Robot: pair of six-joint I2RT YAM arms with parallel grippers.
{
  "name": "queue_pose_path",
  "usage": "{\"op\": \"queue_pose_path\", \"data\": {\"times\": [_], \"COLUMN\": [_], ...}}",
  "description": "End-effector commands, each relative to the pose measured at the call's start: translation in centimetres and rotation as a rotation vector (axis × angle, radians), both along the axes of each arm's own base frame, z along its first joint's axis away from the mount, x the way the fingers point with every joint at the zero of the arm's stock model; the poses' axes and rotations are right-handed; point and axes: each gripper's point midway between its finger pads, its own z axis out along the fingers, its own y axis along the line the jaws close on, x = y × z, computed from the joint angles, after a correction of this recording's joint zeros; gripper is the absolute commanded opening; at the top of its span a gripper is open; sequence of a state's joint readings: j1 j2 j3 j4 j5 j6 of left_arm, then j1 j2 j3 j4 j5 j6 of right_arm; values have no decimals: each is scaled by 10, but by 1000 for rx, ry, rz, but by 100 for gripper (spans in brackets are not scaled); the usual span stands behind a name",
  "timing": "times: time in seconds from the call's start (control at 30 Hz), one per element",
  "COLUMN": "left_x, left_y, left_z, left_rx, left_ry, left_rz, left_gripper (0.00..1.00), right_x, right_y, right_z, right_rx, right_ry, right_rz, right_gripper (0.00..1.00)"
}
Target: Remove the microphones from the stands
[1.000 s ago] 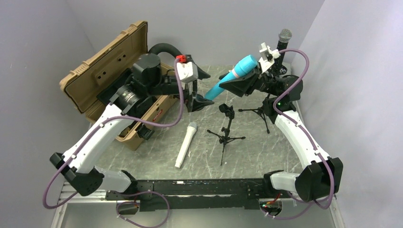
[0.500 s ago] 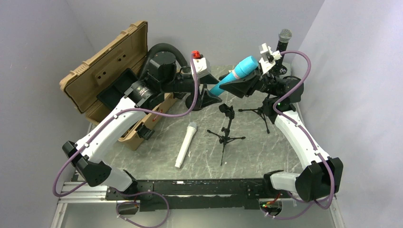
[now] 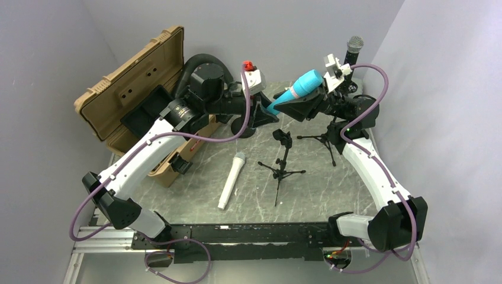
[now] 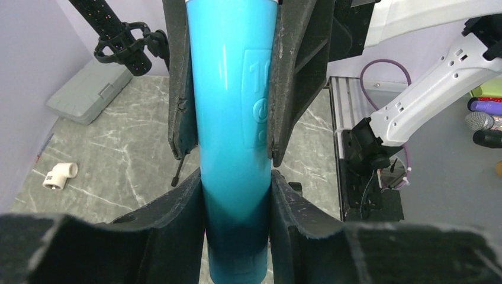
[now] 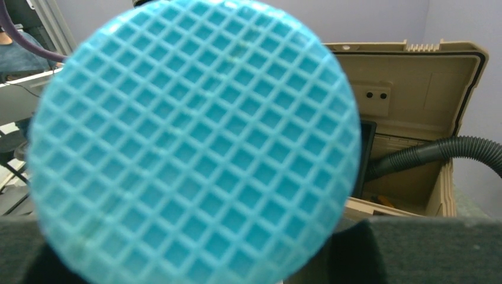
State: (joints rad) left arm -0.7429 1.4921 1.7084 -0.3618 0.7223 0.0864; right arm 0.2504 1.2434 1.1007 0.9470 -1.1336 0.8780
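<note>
- The overhead view is lit evenly and softly from above; only faint, short shadows are cast on the table [image 3: 331, 189] beneath the small stand [image 3: 283, 168].
- The wall [image 3: 35, 59] at 9 o'clock is rendered darker than the one at 3 o'clock.
- In the left wrist view, a pale streak of reflected light is carried down the blue microphone [image 4: 234, 118], whose end at 6 o'clock is sunk in shadow.
- The nearest fingers [image 4: 118, 248] are blurred, while the background is kept sharper.
- In the right wrist view, the microphone's head is brightly lit and slightly soft at its rim; the dark band along 6 o'clock is out of focus, and the tan case [image 5: 414, 89] at 3 o'clock is fairly crisp.
</note>
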Motion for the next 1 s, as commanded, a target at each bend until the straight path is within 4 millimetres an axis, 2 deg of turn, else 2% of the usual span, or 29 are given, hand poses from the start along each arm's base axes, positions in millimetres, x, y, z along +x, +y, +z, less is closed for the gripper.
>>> {"op": "queue_pose_path", "data": {"times": [0.0, 0.03, 0.07, 0.27, 0.4, 0.47, 0.53, 0.63, 0.73, 0.97], "left_x": [-9, -9, -10, -17, -17, -12, -5, 2, 4, 1], "left_y": [-2, -2, -1, 10, 28, 40, 52, 67, 78, 97], "left_z": [24, 24, 24, 22, 24, 24, 19, -3, -37, -125], "left_rx": [-58, -60, -62, -83, -121, -141, -147, -119, -75, -1], "left_ry": [-36, -33, -28, -1, 51, 80, 108, 123, 174, 418], "left_rz": [-40, -40, -40, -14, 32, 64, 105, 179, 249, 382], "left_gripper": [12, 2, 0, 0, 0, 0, 0, 0, 0, 0], "right_x": [-15, -15, -14, -10, -5, -2, -1, 1, 5, 13], "right_y": [-3, -3, -3, -4, -7, -9, -14, -21, -29, -48], "right_z": [16, 15, 14, 9, -2, -8, -13, -18, -19, -19], "right_rx": [18, 15, 13, -8, -40, -50, -61, -80, -90, -79], "right_ry": [-79, -76, -75, -71, -56, -48, -49, -53, -56, -50], "right_rz": [0, -3, -8, -47, -81, -100, -125, -166, -212, -285], "right_gripper": [0, 3, 8, 61, 87, 95, 99, 100, 100, 100]}}
